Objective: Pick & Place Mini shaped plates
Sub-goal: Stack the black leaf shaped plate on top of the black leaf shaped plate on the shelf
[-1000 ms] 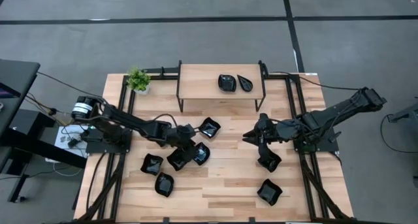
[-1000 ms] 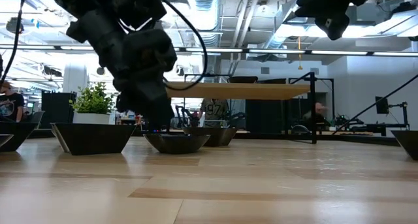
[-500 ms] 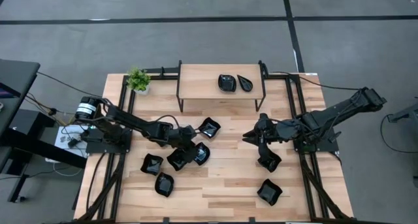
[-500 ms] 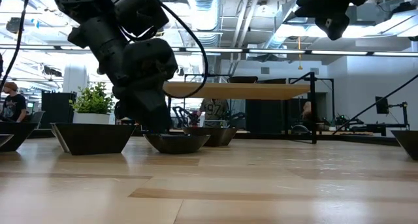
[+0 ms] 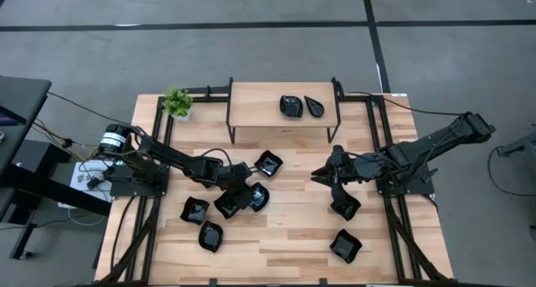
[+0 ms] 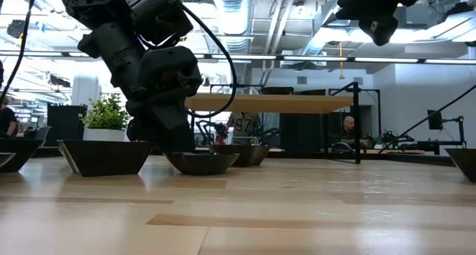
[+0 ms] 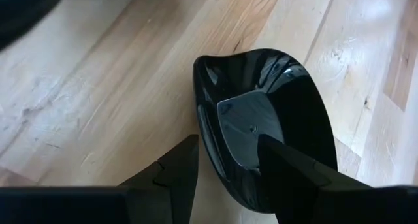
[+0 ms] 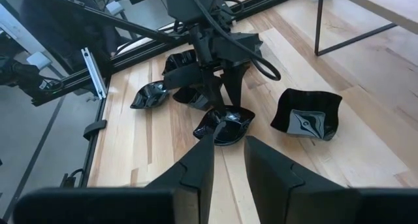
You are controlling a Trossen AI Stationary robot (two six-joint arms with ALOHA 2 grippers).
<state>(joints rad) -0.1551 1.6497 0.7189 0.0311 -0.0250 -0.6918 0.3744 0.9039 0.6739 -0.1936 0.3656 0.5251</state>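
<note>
Several glossy black mini shaped plates lie on the wooden table. My left gripper (image 5: 248, 190) (image 7: 228, 143) is open over one of them (image 5: 258, 197) (image 7: 268, 119) at the table's middle, with one finger inside the dish and the other outside its rim. Other plates rest nearby (image 5: 268, 163) (image 5: 228, 205) (image 5: 194, 210) (image 5: 210, 235), and two (image 5: 344, 207) (image 5: 345, 245) lie on the right half. Two more (image 5: 291, 105) (image 5: 315, 106) sit on the raised shelf. My right gripper (image 5: 322, 175) (image 8: 228, 152) hangs open and high, with nothing in it. My left gripper comes slanting down from the table's left, astride the plate's rim (image 7: 204, 129). One finger (image 7: 284, 175) is over the dish's hollow, the other (image 7: 176, 175) over the bare wood. I cannot tell whether either finger touches the plate, which rests flat on the table.
A small green potted plant (image 5: 177, 101) stands at the far left corner. A wooden shelf on black legs (image 5: 260, 103) spans the far middle. Black rail frames (image 5: 159, 128) (image 5: 381, 136) run along both sides. Bare wood (image 5: 285, 237) lies at the near middle.
My left gripper has eased down over the plate at the table's middle and rolled slightly. Its fingers stay apart.
</note>
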